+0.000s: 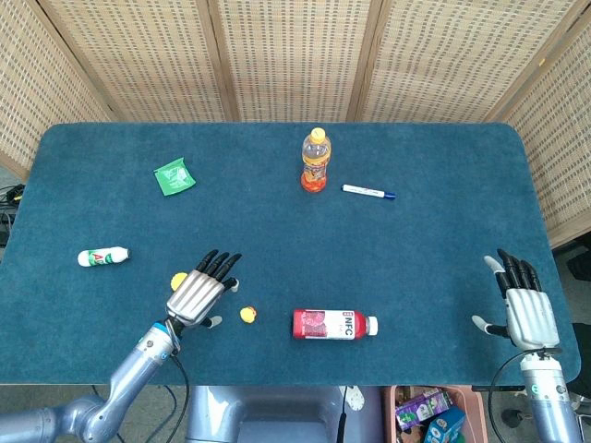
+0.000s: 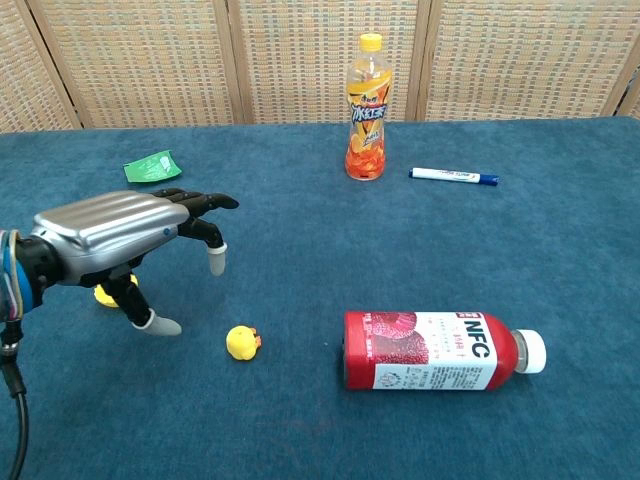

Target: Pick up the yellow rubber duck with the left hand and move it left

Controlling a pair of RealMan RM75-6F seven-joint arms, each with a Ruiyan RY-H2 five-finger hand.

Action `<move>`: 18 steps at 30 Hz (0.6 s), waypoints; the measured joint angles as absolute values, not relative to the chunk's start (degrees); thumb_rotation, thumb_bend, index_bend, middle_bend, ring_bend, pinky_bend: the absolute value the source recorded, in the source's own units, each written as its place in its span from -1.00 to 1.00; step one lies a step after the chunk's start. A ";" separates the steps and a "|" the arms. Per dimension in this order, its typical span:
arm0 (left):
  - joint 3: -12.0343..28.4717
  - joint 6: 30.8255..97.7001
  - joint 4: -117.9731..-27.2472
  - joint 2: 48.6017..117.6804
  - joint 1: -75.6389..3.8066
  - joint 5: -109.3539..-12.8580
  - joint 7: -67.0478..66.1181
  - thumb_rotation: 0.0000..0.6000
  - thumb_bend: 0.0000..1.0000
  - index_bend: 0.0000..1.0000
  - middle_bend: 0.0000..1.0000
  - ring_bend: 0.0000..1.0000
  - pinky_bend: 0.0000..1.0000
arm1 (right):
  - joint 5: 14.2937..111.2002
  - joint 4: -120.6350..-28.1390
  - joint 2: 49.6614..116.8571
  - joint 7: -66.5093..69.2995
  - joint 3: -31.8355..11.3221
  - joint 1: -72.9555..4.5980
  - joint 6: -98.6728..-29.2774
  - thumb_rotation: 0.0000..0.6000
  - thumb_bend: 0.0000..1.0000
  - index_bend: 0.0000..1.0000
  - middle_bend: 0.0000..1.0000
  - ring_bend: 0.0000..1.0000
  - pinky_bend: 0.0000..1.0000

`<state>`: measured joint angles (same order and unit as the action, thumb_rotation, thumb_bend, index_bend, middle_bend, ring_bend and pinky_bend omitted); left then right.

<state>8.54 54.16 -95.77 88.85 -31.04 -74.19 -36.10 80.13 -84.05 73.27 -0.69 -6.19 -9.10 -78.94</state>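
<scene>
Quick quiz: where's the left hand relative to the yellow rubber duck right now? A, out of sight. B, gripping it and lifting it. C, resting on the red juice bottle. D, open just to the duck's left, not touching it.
D: in the chest view the left hand has its fingers spread and holds nothing, with a gap of table between it and the yellow rubber duck to its right.

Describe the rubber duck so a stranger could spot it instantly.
On the blue table, find the red bottle lying near the front edge. Just left of it sits the yellow rubber duck, rounder than the flat yellow cap by the left hand.
</scene>
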 measured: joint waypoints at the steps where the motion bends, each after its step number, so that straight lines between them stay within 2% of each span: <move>1: 8.59 53.89 -95.50 89.33 -31.51 -73.68 -36.64 1.00 -0.69 -0.16 -1.00 -1.00 -1.00 | 80.06 -83.98 73.27 -0.57 -6.23 -9.09 -78.91 1.00 -1.00 -1.00 -1.00 -1.00 -1.00; 18: 7.56 52.33 -91.36 95.63 -37.11 -65.57 -41.93 1.00 -0.69 -0.10 -1.00 -1.00 -1.00 | 79.69 -83.35 72.87 2.07 -6.69 -9.11 -78.62 1.00 -1.00 -1.00 -1.00 -1.00 -1.00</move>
<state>7.56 52.33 -91.36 95.63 -37.11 -65.57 -41.93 79.69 -83.35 72.87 2.07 -6.69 -9.11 -78.62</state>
